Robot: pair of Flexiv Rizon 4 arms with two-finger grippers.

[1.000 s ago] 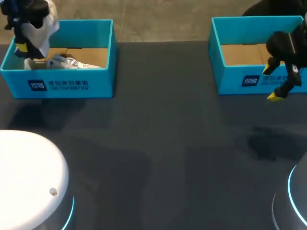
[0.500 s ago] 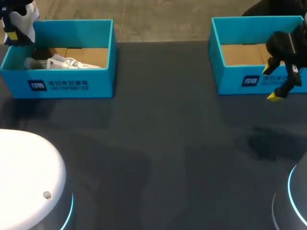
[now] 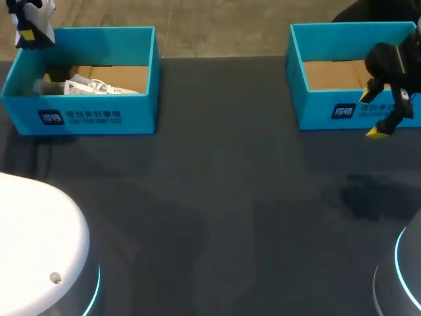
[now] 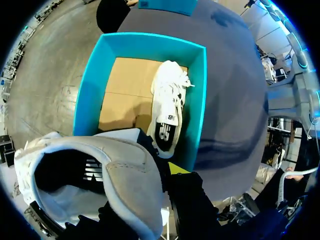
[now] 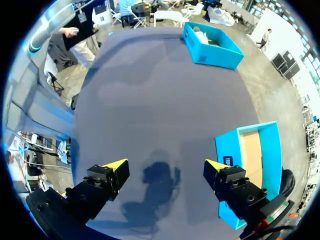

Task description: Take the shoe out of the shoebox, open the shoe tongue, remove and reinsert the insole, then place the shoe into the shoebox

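Note:
My left gripper (image 3: 26, 31) is raised over the far left corner of the left blue shoebox (image 3: 85, 115), shut on a white and grey shoe (image 3: 41, 13). In the left wrist view this held shoe (image 4: 100, 170) fills the space ahead of the gripper, its mouth facing the camera, with one yellow fingertip (image 4: 176, 167) against its side. A second white shoe (image 4: 167, 112) lies inside the box (image 4: 90, 95) below. My right gripper (image 3: 383, 113) hangs open and holds nothing, in front of the right blue shoebox (image 3: 342, 108), whose cardboard floor is bare.
The dark table (image 3: 230, 197) stretches between the two boxes. The round white bases of my arms (image 3: 39, 243) sit at the near corners. In the right wrist view the right box (image 5: 250, 155) lies beside the open gripper (image 5: 165, 167) and the left box (image 5: 212, 45) far ahead.
My left gripper has carried the shoe toward the far left corner of the left box. The right arm has not moved.

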